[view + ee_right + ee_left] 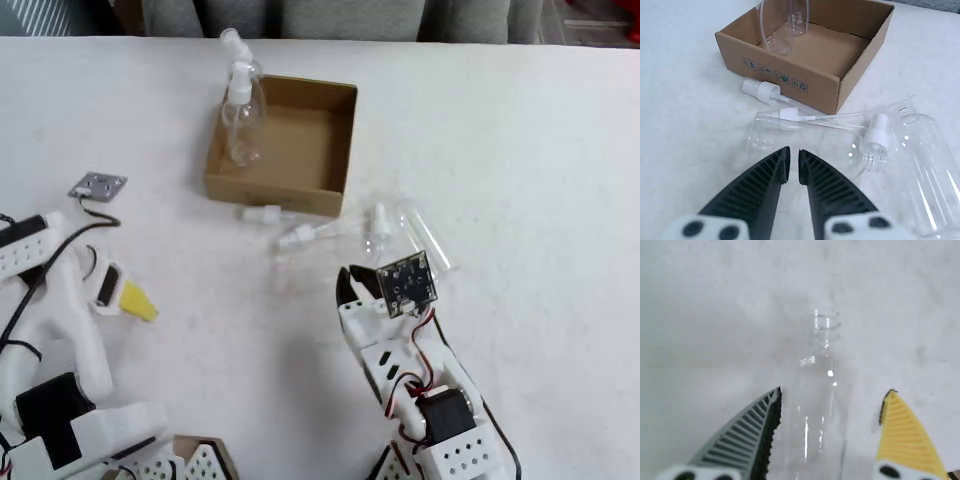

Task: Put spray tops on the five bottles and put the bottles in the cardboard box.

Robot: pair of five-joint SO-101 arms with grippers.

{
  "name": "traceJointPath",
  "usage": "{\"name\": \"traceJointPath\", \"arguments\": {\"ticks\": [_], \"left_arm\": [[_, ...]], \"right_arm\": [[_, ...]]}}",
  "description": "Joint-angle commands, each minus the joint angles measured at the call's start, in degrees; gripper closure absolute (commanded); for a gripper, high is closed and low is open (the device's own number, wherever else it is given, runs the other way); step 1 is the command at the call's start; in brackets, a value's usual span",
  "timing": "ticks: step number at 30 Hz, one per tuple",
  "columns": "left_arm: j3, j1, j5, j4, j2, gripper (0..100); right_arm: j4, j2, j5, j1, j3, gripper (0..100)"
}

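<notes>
The cardboard box (335,140) (805,55) sits at the table's far middle, with two clear bottles (243,110) (785,25) carrying spray tops leaning in its left side. Just in front of it lie loose spray tops (262,213) (760,90) and clear bottles (425,235) (925,165). My right gripper (348,285) (792,165) hovers shut and empty just short of them. My left gripper (125,295) (830,400) is open at the left, its grey and yellow fingers on either side of a topless clear bottle (822,390) lying on the table, apart from it.
A small grey board with a cable at the left is my left arm's wrist camera. The white table (520,130) has free room at the right and far left. Chair backs line the far edge.
</notes>
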Motion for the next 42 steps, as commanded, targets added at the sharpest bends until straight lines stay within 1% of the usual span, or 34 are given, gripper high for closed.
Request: {"name": "traceJointPath", "arguments": {"ticks": [1,10,14,16,18,20,22,25,30,33,35,36,39,42], "left_arm": [[2.5,0.6,0.4,-6.2,-3.0,69],[9.0,0.8,0.4,-18.2,-2.6,69],[11.3,1.4,0.8,-20.2,-2.6,69],[11.4,1.7,1.1,-20.1,-2.6,74],[11.3,1.7,1.8,-20.0,-2.6,83],[11.3,1.7,5.8,-19.9,-2.9,92],[11.3,1.6,11.8,-19.8,-3.0,98],[10.0,1.8,21.7,-16.5,-2.9,97],[2.6,4.1,36.6,-8.4,-2.9,97],[-0.8,6.9,45.5,-7.6,-2.9,97],[-1.7,10.2,50.1,-8.4,-2.7,97],[-1.6,12.6,51.0,-9.7,-2.7,97],[0.5,17.9,49.9,-13.9,-2.7,97],[2.3,19.6,50.0,-16.9,-2.6,97]], "right_arm": [[0.2,-0.4,0.7,-0.2,0.5,98.1],[0.2,-0.4,0.7,-0.2,0.5,98.1],[0.2,-0.4,0.7,-0.2,0.5,98.1],[0.2,-0.4,0.7,-0.2,0.5,98.1],[0.2,-0.4,0.7,-0.2,0.5,98.1],[0.2,-0.4,0.7,-0.2,0.5,98.1],[0.2,-0.4,0.7,-0.2,0.5,98.1],[0.2,-0.4,0.7,-0.2,0.5,98.1],[0.2,-0.4,0.7,-0.2,0.5,98.1],[0.2,-0.4,0.7,-0.2,0.5,98.1],[0.2,-0.4,0.7,-0.2,0.5,98.1],[0.2,-0.4,0.7,-0.1,0.5,98.1],[0.2,-0.4,0.7,-0.1,0.5,98.1],[0.2,-0.4,0.7,-0.1,0.5,98.1]]}}
